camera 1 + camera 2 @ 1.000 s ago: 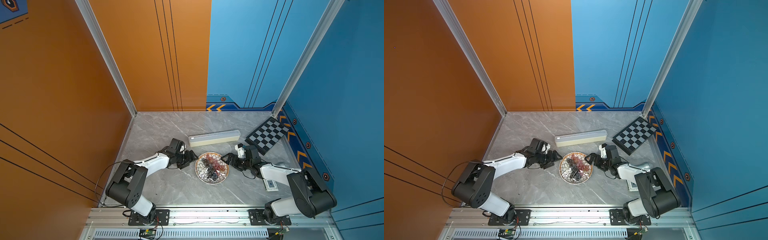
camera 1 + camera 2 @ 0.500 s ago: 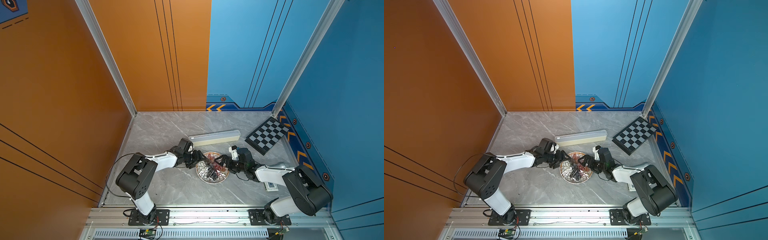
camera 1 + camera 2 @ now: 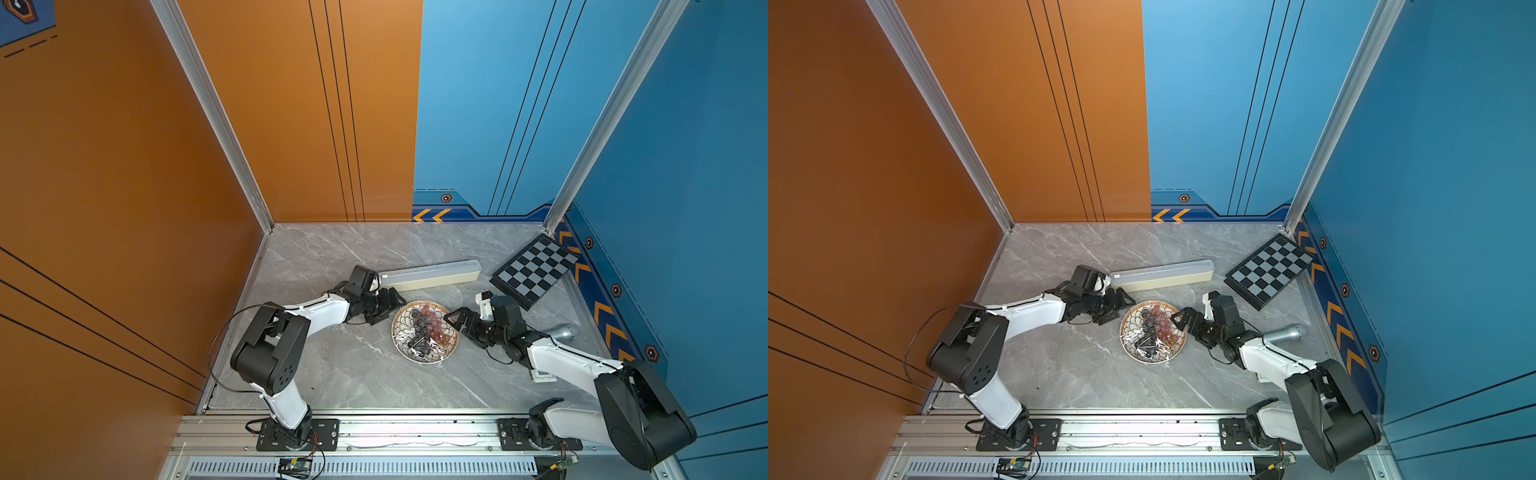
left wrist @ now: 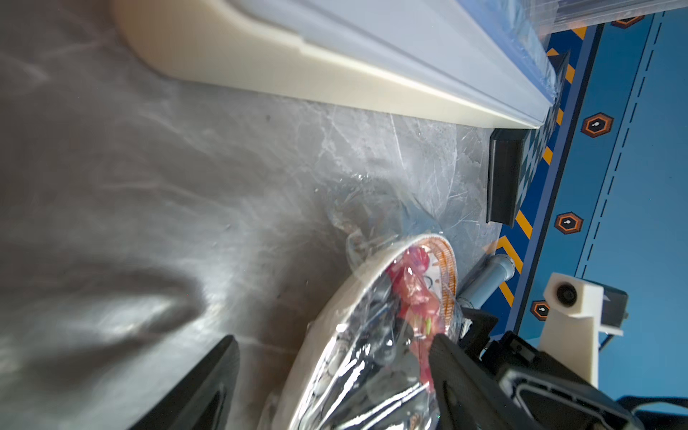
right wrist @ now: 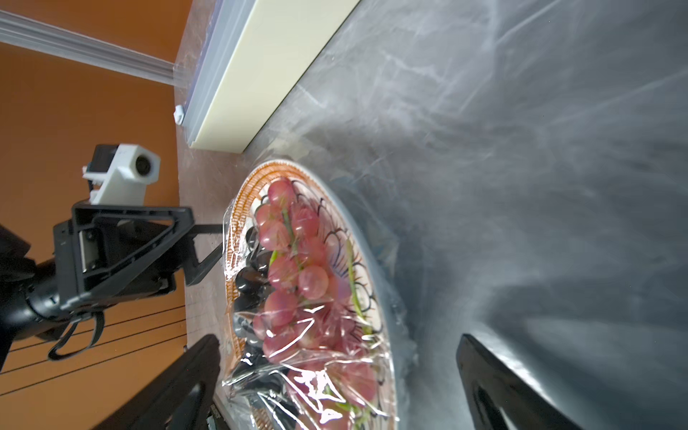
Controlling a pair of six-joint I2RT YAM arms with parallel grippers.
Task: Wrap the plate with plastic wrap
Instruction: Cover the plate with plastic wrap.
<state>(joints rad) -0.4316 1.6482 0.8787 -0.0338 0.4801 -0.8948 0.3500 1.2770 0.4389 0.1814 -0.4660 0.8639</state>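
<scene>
The plate (image 3: pixel 424 360) (image 3: pixel 1152 360) of red and dark grapes sits mid-table. Crinkly plastic wrap (image 3: pixel 419 345) (image 4: pixel 372 372) (image 5: pixel 316 357) lies over it. The cream dispenser box (image 3: pixel 430 274) (image 3: pixel 1163 275) (image 4: pixel 335 67) (image 5: pixel 253 74) lies just behind the plate. My left gripper (image 3: pixel 388 309) (image 3: pixel 1119 308) (image 4: pixel 333 338) is open at the plate's left rim, and the wrapped edge lies between its fingers. On the opposite side my right gripper (image 3: pixel 455 322) (image 3: pixel 1179 322) (image 5: pixel 337 337) stands open, its fingers either side of the right rim.
A black-and-white chessboard (image 3: pixel 534 270) (image 3: pixel 1268 270) lies flat at the back right by the blue wall. A grey cylinder (image 3: pixel 561 332) (image 3: pixel 1285 333) lies behind the right arm. A small white card (image 3: pixel 542 377) lies under that arm. An orange wall bounds the left side.
Both grippers closed in on the plate from each side, then drew back slightly to its rims. The plate and dispenser box stayed put.
</scene>
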